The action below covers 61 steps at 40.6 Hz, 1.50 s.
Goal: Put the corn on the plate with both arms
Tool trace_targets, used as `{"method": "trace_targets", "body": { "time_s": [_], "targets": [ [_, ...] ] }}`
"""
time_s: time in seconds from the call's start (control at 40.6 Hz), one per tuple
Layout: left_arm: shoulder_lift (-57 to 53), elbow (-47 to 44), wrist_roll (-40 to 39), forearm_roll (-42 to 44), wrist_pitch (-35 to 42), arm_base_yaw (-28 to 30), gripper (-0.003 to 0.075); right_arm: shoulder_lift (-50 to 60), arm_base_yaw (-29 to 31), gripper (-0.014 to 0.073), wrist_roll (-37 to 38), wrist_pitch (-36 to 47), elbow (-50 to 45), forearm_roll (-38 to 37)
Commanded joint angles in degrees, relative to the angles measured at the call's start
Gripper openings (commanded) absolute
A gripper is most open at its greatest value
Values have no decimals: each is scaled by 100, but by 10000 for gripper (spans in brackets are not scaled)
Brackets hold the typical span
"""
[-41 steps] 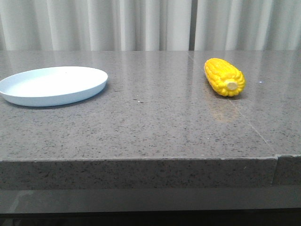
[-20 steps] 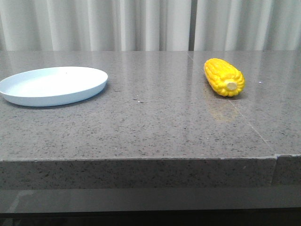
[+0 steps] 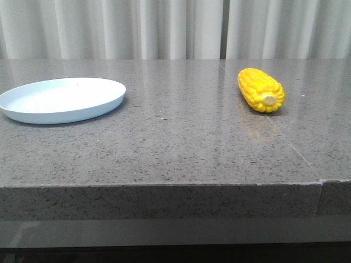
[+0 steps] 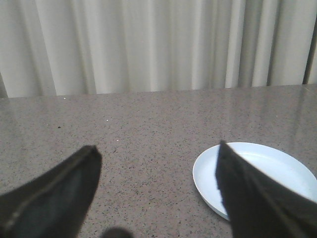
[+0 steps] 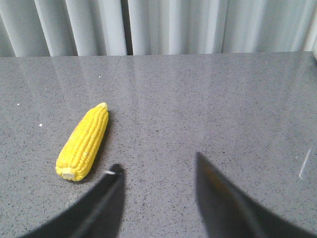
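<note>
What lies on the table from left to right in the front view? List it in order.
plate → bare stretch of grey stone table → corn, its pale stub end facing the camera. Neither arm shows in this view.

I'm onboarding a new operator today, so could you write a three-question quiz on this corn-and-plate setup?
1. True or false: the corn already lies on the plate.
2. In the front view, which side of the table holds the plate? A) left B) right C) centre
3. Fill in: the stub end of the corn points ____ the front camera.

Key:
1. False; the corn lies on the bare table, well apart from the plate.
2. A
3. Toward. Also note that the left hand and the right hand are both open and hold nothing.
</note>
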<state>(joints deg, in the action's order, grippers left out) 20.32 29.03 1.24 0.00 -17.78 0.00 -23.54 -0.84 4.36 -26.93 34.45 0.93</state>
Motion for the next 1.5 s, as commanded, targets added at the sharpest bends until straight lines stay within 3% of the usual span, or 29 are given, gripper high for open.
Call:
{"method": "trace_targets", "body": {
  "time_s": [0.0, 0.345, 0.591, 0.887, 1.256, 1.478],
  "targets": [
    [82, 195, 1, 0, 448, 4, 627, -77, 34, 543, 1, 427, 203, 41],
    [196, 195, 1, -77, 619, -7, 617, -77, 34, 561, 1, 427, 203, 41],
    [1542, 673, 1, -289, 509, -7, 617, -77, 34, 561, 1, 427, 203, 41],
    [3524, 2153, 145, -289, -782, -23, 617, -77, 34, 561, 1, 427, 203, 41],
    [5906, 3972, 297, -486, -2769, -637, 617, -77, 34, 561, 1, 427, 203, 41],
    [7035, 4807, 286, -596, -3125, -793, 617, -77, 34, 561, 1, 427, 203, 41]
  ]
}}
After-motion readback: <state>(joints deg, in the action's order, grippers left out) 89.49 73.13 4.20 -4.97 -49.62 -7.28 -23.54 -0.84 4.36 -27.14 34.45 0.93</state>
